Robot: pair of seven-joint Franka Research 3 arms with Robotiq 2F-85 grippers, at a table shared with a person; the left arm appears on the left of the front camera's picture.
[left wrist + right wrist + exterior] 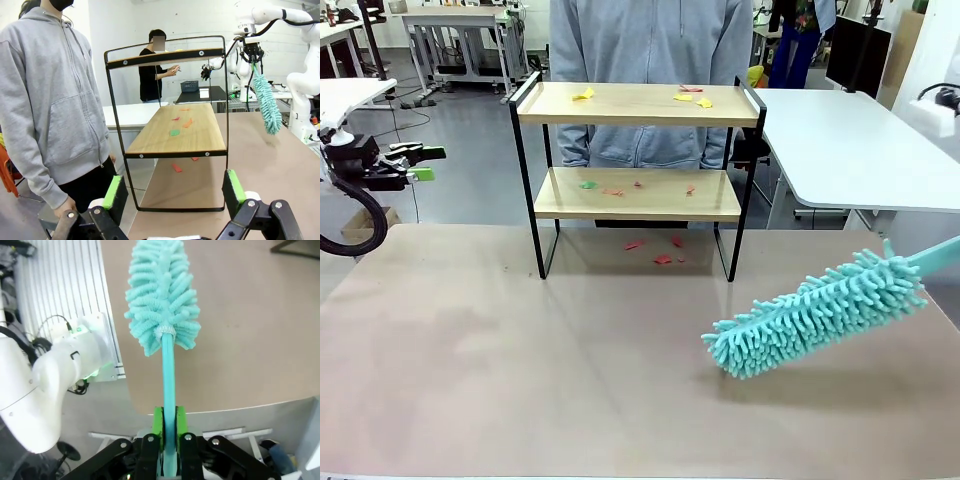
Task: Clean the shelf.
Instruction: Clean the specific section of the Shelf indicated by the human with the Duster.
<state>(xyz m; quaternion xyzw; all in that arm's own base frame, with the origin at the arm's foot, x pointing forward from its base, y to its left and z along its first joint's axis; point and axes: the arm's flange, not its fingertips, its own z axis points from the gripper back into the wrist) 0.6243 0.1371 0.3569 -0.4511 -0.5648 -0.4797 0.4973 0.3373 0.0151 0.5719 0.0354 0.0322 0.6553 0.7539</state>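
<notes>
While the shelf (pixel 630 103) stands at the far edge of the table (pixel 520 350) with what look like paper scraps (pixel 583 95) on both boards, the right gripper (pixel 169 415) pinches the handle of a teal duster (pixel 815 312) and the left gripper (pixel 174 192) hangs spread wide.

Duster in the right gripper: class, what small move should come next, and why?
Probably lift the duster up and across to the top board of the shelf. The right gripper is shut on its handle, but the fluffy head hangs low over the table, apart from the shelf, while paper scraps lie on both boards.
</notes>
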